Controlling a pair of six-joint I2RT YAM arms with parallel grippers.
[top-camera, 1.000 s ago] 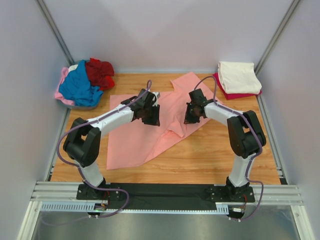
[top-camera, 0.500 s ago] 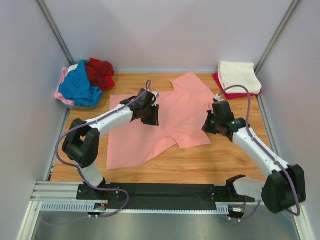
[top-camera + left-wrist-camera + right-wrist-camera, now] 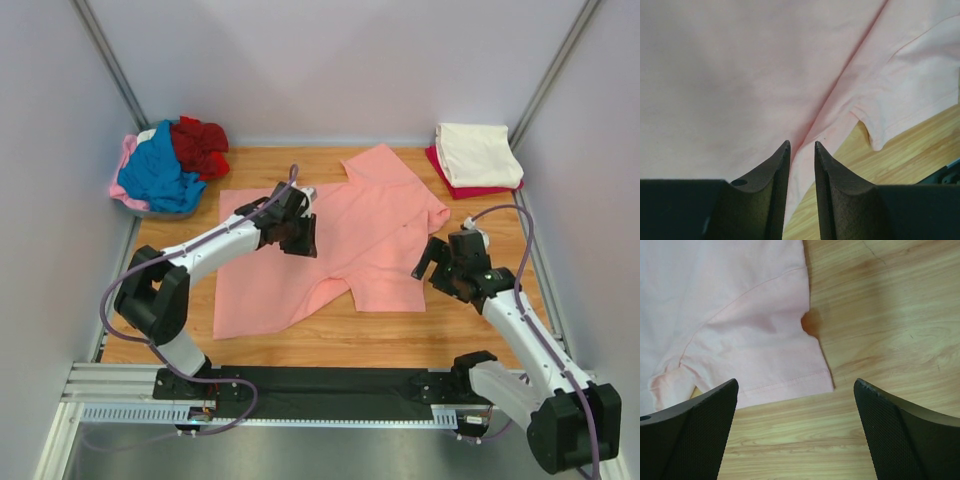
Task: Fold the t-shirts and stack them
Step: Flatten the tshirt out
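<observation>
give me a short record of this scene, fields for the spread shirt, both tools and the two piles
spread shirt: pink shirt, lying open on the table, creased near the middle
left tool: nearly closed over the pink shirt, holding nothing
right tool: open, over the shirt's right edge, holding nothing
back left: loose heap of blue, dark red and pale pink shirts
back right: folded stack, cream on red

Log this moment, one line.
left pincer: nearly shut, empty, over the salmon-pink t-shirt | right pincer: open, over a corner of it | folded stack: far right | loose pile: far left
</observation>
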